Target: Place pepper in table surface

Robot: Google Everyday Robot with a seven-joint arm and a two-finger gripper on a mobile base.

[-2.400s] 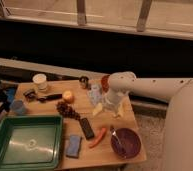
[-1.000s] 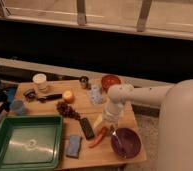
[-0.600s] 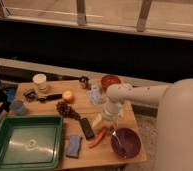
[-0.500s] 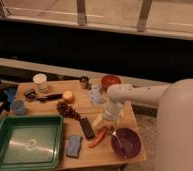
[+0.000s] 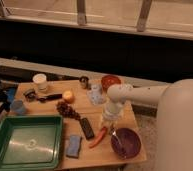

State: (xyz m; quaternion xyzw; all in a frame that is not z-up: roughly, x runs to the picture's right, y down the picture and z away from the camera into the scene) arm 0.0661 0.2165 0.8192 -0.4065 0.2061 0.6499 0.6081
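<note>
Near the table's [image 5: 97,156] front edge, the orange-red pepper [image 5: 99,138] appears to rest on the wood, between a black remote [image 5: 86,128] and a purple bowl [image 5: 126,143]. The pincer [image 5: 109,121] hangs just above the pepper's upper end; whether it grips cannot be told, nor whether the grasp is still left.

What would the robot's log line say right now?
pepper: on table surface, between black remote and purple bowl | gripper: just above pepper's upper end
</note>
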